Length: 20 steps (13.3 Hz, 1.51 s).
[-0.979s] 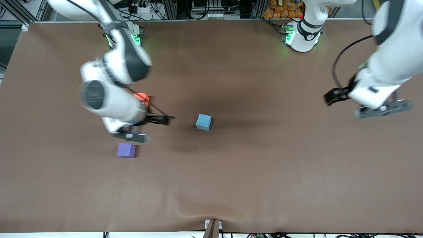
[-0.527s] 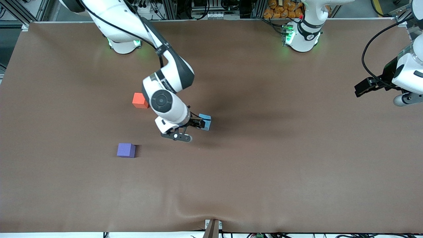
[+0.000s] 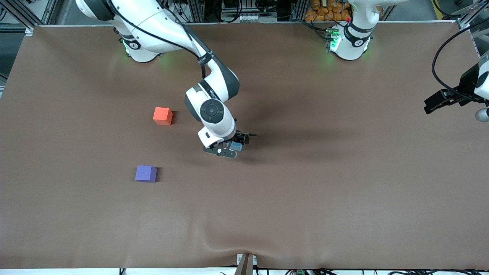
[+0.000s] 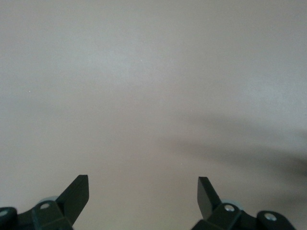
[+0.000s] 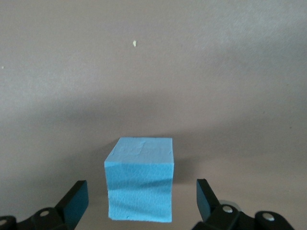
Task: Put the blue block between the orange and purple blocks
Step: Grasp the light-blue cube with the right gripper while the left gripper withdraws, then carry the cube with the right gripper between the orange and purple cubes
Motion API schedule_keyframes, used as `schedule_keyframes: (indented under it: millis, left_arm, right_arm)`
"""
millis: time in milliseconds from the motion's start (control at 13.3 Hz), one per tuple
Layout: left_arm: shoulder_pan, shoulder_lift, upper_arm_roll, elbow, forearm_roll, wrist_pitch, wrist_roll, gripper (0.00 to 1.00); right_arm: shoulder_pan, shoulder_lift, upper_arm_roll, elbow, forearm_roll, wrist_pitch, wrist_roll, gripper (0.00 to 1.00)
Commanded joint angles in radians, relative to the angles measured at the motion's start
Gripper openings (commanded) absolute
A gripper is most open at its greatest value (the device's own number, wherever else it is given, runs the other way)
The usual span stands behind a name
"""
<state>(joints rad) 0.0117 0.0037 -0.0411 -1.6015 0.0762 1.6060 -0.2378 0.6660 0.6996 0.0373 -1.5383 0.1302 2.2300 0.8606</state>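
Front view shows the right hand [image 3: 237, 144] has swung across from beside the orange block [image 3: 162, 115] and now sits low over the blue block [image 3: 236, 146], which rests mid-table; pickup looks imminent, not begun. Its fingers [image 5: 73, 201] stand wide, flanking the cube without touching. From here the arm hides most of that cube. The purple block [image 3: 145, 173] lies nearer the camera. The left hand [image 3: 439, 103], also wide, has pulled back to the edge, partly cut off, waiting.

Bare table [image 3: 305, 191] around blue block [image 5: 139, 184].
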Motion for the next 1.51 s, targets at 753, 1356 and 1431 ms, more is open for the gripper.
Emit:
schedule_keyframes:
  millis: [753, 1356, 1431]
  left_arm:
    - [0.030, -0.027, -0.006, -0.003, -0.019, -0.026, 0.077, 1.00]
    - [0.030, -0.022, -0.008, -0.005, -0.023, -0.024, 0.077, 1.00]
    - [0.030, -0.021, -0.008, -0.006, -0.023, -0.024, 0.077, 1.00]
  right_arm:
    - [-0.041, -0.006, -0.011, 0.036, -0.066, -0.083, 0.049, 0.00]
    - [-0.419, -0.368, -0.008, -0.223, -0.050, -0.347, -0.547, 0.00]
    - [-0.433, -0.388, -0.010, -0.288, -0.041, -0.286, -0.583, 0.00]
